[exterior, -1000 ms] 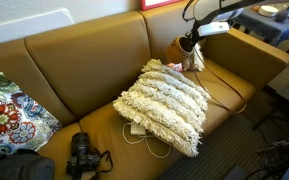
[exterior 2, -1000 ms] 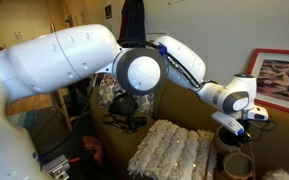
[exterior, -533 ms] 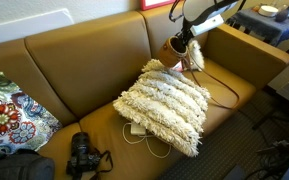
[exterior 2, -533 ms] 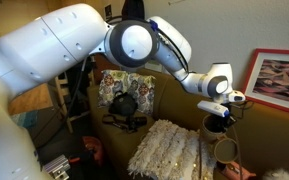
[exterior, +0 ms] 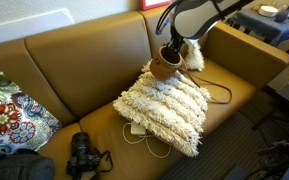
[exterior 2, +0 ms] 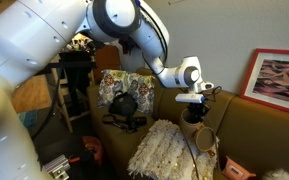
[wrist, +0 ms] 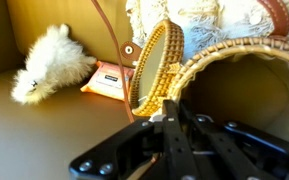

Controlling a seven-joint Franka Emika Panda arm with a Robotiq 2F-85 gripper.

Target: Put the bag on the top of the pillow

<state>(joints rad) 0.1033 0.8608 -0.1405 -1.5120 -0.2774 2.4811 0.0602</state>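
The bag, a small tan bucket purse with a round opening, hangs from my gripper just above the far corner of the shaggy cream pillow. The pillow lies on the brown sofa seat. In an exterior view the bag hangs below the gripper, beside the pillow. In the wrist view the gripper is shut on the rim of the bag. The bag's thin strap trails away and the pillow's fringe shows beyond.
A white-and-tan plush toy and an orange packet lie on the seat behind the bag. A black camera and a floral pillow are at the sofa's other end. A white cable lies by the pillow.
The gripper has raised the bag it already held and carried it from near the armrest toward the pillow, now above its far corner.
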